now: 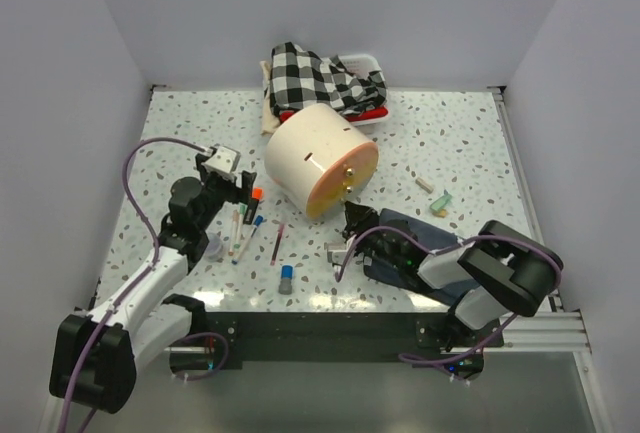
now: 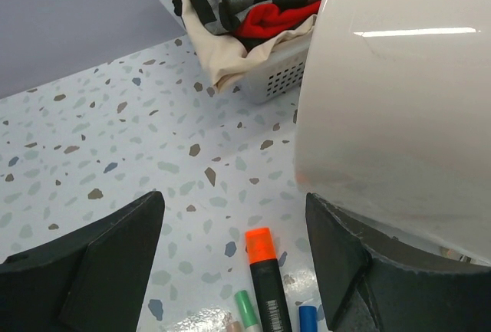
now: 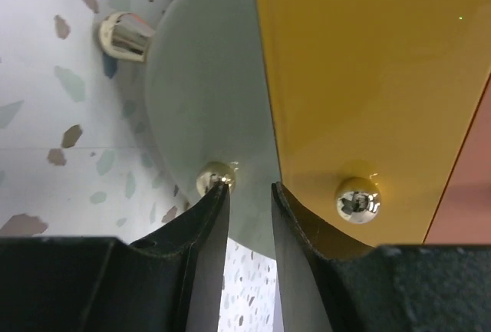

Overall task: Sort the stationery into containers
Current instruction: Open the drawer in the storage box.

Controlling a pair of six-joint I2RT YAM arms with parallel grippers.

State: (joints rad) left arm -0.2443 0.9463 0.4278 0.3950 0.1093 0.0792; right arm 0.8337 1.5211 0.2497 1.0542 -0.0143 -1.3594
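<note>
The cream cabinet [image 1: 310, 158] lies just ahead of the right tool [image 3: 249, 188], whose jaws stand a narrow gap apart with nothing between them. The brass knob [image 3: 215, 175] of the pale drawer [image 3: 199, 94] sits at one fingertip, not in the gap, so the tool should, I judge, shift sideways to centre the knob, close firmly and pull straight out so the cabinet stays put. The left tool [image 2: 234, 203] hangs wide open and empty, the orange-capped marker [image 2: 268, 278] lying just below, between its fingers.
</note>
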